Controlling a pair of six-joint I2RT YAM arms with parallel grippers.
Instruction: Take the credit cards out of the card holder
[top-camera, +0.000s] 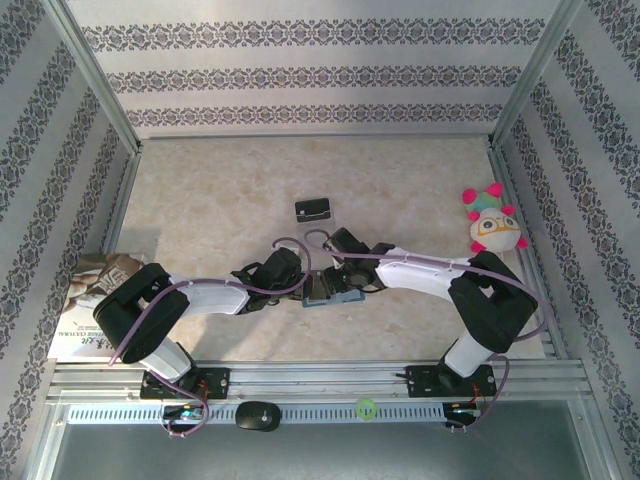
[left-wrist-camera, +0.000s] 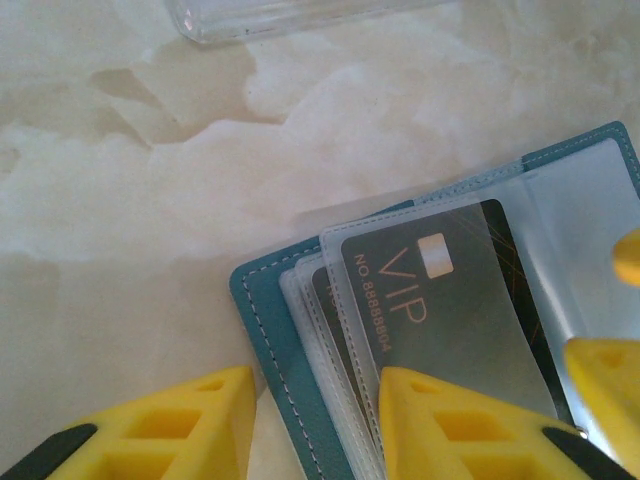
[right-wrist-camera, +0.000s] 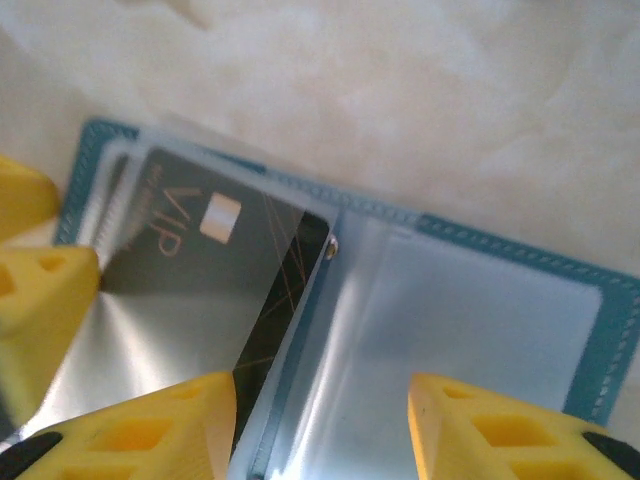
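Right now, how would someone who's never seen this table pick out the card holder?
Start at the pale marble-look table and go to its near middle. The card holder lies open there, teal-edged, clear sleeves showing a dark VIP card, unlike the clear stand with a black piece farther back.

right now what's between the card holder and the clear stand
Nothing, just bare table between the card holder and the stand, as the left wrist view shows.
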